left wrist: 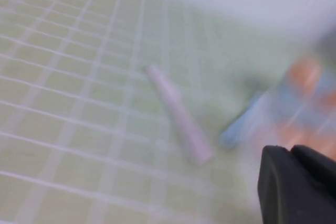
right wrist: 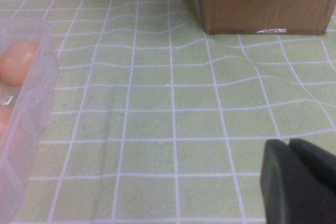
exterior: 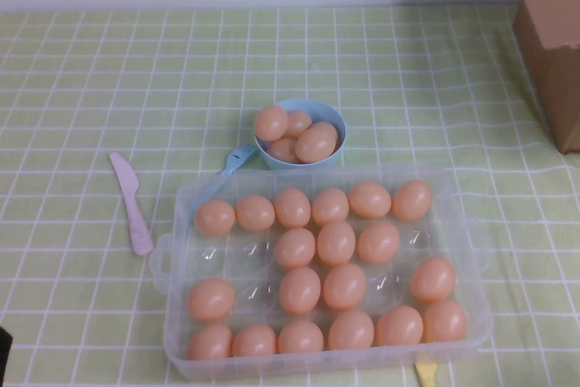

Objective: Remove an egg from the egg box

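The egg box is a clear plastic tray at the near middle of the table, holding several peach-orange eggs in its wells, with some wells empty. Its corner and some eggs show in the right wrist view. My left gripper is shut and empty, off the tray's left side above the cloth. My right gripper is shut and empty, off the tray's right side. Only a sliver of my left gripper shows in the high view.
A light-blue bowl with several eggs stands just behind the tray. A blue utensil and a pink plastic knife lie to the tray's left. A cardboard box stands at the far right. A yellow piece lies by the tray's front edge.
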Available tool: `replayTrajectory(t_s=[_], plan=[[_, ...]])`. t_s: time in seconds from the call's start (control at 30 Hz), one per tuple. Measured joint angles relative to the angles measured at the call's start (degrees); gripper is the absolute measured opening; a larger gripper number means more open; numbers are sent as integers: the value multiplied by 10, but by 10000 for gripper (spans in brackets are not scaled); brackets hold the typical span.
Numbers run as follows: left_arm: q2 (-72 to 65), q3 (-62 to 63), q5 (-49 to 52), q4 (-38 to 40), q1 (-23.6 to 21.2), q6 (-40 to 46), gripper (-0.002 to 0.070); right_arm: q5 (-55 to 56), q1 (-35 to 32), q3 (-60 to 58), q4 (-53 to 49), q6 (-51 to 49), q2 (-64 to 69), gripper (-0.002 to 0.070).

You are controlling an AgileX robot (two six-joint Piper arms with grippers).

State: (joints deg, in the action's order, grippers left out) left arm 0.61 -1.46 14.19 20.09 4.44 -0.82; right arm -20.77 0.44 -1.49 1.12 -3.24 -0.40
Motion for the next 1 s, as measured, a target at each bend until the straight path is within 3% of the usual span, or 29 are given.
replayTrajectory(t_s=[0.17, 0.53, 0.7, 1.0], plan=[[0, 0, -79, 181, 0, -61, -5, 0, 0, 0, 0, 0, 0, -17], [0, 0, -131, 214, 0, -67, -5, 0, 0, 0, 0, 0, 0, -17], [-25, 32, -15, 214, 0, -29, -5, 0, 0, 0, 0, 0, 0, -17], [-277, 232, 195, 118, 0, 110, -5, 0, 0, 0, 0, 0, 0, -17]])
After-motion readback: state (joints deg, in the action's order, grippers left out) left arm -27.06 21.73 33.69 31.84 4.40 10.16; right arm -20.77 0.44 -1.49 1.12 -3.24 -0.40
